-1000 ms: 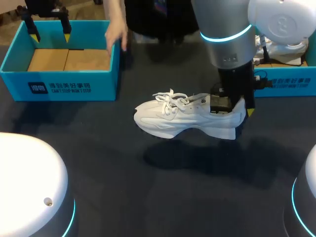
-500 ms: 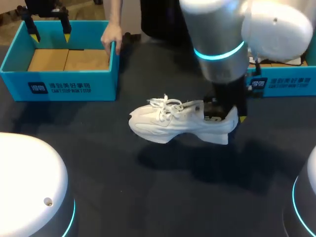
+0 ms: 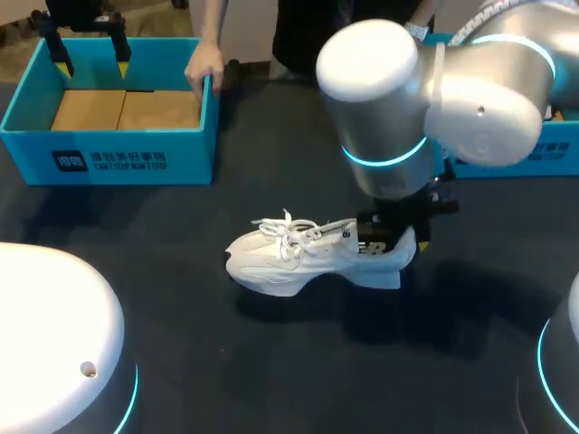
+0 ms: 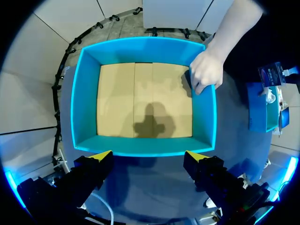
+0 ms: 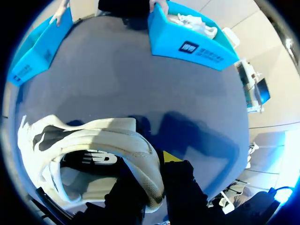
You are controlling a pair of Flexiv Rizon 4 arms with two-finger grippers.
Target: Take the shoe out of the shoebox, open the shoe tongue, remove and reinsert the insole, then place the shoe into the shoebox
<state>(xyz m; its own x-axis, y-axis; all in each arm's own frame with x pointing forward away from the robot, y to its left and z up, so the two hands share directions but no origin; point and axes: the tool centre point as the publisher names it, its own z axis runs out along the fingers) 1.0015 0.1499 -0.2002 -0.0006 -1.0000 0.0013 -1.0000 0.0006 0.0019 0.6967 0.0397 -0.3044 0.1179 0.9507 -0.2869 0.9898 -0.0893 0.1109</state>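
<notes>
the white shoe (image 3: 308, 258) is at mid-frame, toe left, outside the box. the right gripper (image 3: 398, 240) pinches its heel wall, one finger inside. the left gripper (image 3: 88, 56) hangs wide open, empty, over the blue box (image 3: 109, 163) upper left, where a person's hand (image 3: 204, 65) grips the wall.

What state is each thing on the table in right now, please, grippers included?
shoe: upright, laced, held by its heel.
right gripper: shut on the shoe's heel collar.
left gripper: open, holding nothing, above the left box's near wall.
left box: open, empty, a person's hand on its rim.
right box: open, something white inside.
</notes>
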